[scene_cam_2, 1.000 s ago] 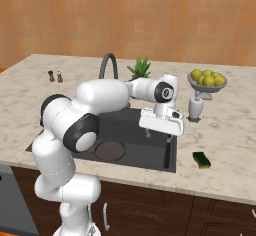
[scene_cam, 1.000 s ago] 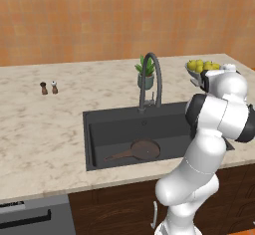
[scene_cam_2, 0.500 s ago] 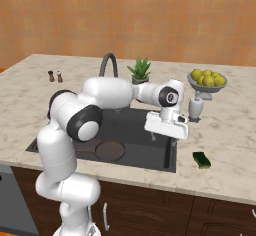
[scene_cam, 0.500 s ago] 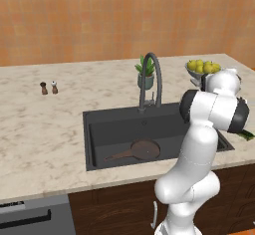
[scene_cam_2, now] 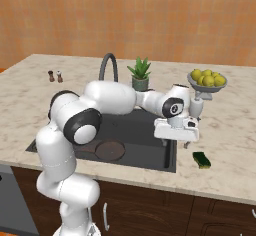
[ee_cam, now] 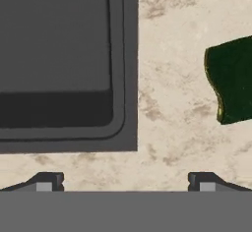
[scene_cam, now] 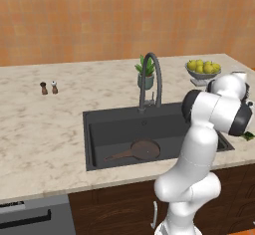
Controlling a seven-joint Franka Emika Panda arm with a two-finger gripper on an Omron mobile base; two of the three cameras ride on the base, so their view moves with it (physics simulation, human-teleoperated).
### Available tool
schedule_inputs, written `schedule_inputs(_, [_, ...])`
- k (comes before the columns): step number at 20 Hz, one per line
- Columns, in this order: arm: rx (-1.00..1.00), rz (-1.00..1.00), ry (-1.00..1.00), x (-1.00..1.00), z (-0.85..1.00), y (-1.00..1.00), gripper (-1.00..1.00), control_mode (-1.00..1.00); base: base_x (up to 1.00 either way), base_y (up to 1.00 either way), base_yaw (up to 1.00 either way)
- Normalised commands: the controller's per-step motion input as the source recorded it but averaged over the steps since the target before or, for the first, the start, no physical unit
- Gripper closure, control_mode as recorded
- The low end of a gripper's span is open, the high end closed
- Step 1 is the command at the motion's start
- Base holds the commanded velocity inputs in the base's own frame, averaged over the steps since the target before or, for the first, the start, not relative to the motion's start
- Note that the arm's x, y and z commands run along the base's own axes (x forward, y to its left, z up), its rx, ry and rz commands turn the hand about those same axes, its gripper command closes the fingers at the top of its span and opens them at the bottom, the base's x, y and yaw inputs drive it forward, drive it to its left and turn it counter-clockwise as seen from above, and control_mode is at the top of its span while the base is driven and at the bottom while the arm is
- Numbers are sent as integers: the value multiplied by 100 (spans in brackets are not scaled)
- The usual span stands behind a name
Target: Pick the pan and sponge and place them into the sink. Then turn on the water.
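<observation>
At the bottom of the hand view the two dark fingertips point(ee_cam: 44, 183) stand wide apart with only bare speckled counter point(ee_cam: 167, 142) between them, so the gripper point(ee_cam: 125, 183) is released and grasps nothing. In the right base view the gripper point(scene_cam_2: 176, 141) hangs at the centre right of the frame, over the right edge of the sink point(scene_cam_2: 150, 130). The sponge point(ee_cam: 231, 81) sits at the right edge of the hand view, its dark green top face showing, apart from the sink corner point(ee_cam: 123, 137) that takes the upper left of that frame. In the right base view the sponge point(scene_cam_2: 202, 160) lies on the counter at lower right of centre, just below and to the right of the gripper and not touching it; in the left base view a green sliver of it point(scene_cam: 247, 136) shows at the right edge behind the arm. The pan point(scene_cam: 138, 150) lies inside the black basin, in the lower middle of the left base view, with its long handle pointing toward the lower left; in the right base view the pan point(scene_cam_2: 109, 150) shows partly behind the arm's elbow. The dark arched faucet point(scene_cam: 152, 79) rises behind the basin at centre, with a small potted plant point(scene_cam: 146, 72) just beside it. Farther back, a bowl of yellow fruit point(scene_cam: 202, 69) stands at upper right, and two small shakers point(scene_cam: 49, 87) stand at upper left.
</observation>
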Motion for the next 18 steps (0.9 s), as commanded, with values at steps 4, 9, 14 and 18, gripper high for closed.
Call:
schedule_inputs(4, [0,28,-16,0,-2,-13,-100,-100,0,0,0])
schedule_inputs(9, [0,1,0,0,-3,-10,-100,-100,0,0,0])
schedule_inputs(14, [0,0,0,1,-11,-31,-100,-100,0,0,0])
schedule_inputs(18, [0,0,0,6,-14,-39,-100,-100,0,0,0])
